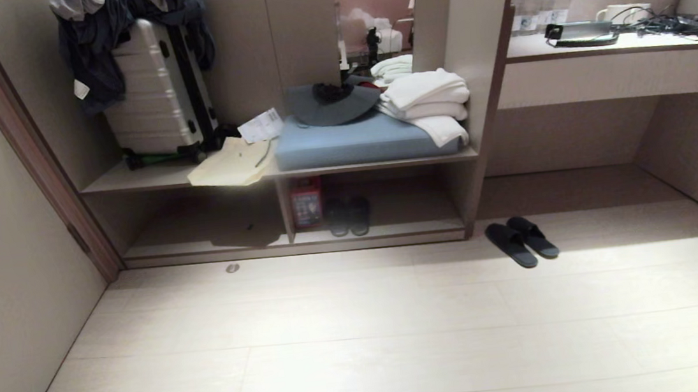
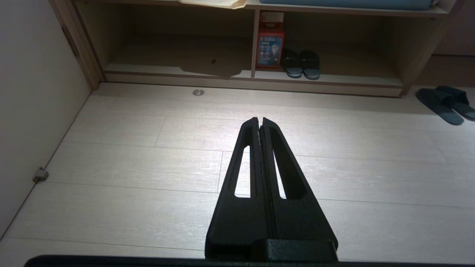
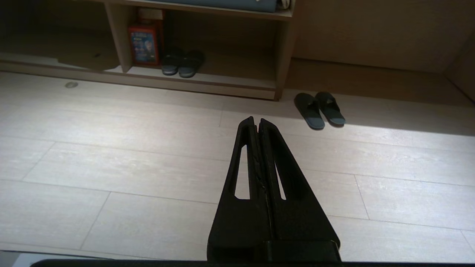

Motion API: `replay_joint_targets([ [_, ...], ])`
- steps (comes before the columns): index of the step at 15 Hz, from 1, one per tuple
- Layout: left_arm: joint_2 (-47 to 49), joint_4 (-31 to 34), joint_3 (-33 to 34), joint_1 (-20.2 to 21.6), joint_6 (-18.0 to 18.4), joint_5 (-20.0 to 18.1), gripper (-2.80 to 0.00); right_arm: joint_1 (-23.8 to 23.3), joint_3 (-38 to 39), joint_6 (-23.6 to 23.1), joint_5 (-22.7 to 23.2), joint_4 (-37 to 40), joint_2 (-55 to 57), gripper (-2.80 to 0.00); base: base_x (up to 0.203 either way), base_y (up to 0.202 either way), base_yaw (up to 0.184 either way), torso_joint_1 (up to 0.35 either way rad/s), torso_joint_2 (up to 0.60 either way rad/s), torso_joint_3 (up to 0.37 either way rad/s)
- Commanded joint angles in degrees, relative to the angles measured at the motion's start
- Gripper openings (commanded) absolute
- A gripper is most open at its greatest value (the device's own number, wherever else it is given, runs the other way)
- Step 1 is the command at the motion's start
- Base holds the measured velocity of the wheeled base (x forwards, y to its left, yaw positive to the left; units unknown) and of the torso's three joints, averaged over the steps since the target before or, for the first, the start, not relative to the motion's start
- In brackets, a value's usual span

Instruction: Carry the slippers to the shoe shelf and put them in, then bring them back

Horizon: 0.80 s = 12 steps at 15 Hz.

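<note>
Neither arm shows in the head view; each appears only in its own wrist camera. The left gripper (image 2: 259, 119) hangs above bare floor (image 1: 362, 335), pointing mostly down and slightly towards the built-in unit, its two black fingers pressed together with nothing between them. The right gripper (image 3: 256, 120) is held the same way, fingers together and holding nothing.

In the head view, the shoe shelf (image 1: 213, 244) lies just left of centre, split by an upright divider (image 1: 284, 212). Its left bay is deep in shadow, and a small dark speck there is too small to make out. In the right bay a red box (image 1: 307, 202) stands against the divider, with a glossier dark pair (image 1: 348, 215) just beside it, toes lost in the gloom.

The slippers (image 1: 522, 242) lie side by side on the floor at about 4 o'clock, outside the shelf, just past its right end panel, toes pointing into the shadowed desk recess (image 1: 578, 186). A suitcase (image 1: 156, 89) on the bench above is partly covered by hanging clothes.
</note>
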Motion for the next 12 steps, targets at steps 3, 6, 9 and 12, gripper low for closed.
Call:
replay_joint_targets([
  [3, 0.0, -0.1, 0.0, 0.0, 0.0, 0.0, -2.80, 0.0, 0.0, 0.3, 0.0, 0.0, 0.0, -2.80, 0.000, 0.000, 0.000, 0.000, 0.00, 0.000],
  [6, 0.0, -0.1, 0.1, 0.0, 0.0, 0.0, -2.80, 0.0, 0.0, 0.5, -0.2, 0.0, 0.0, -2.80, 0.000, 0.000, 0.000, 0.000, 0.00, 0.000],
  [9, 0.1, 0.0, 0.0, 0.0, 0.0, 0.0, -2.80, 0.0, 0.0, 0.6, -0.2, 0.0, 0.0, -2.80, 0.000, 0.000, 0.000, 0.000, 0.00, 0.000],
  [12, 0.0, 0.0, 0.0, 0.0, 0.0, 0.0, -2.80, 0.0, 0.0, 1.0, -0.2, 0.0, 0.0, -2.80, 0.000, 0.000, 0.000, 0.000, 0.00, 0.000],
])
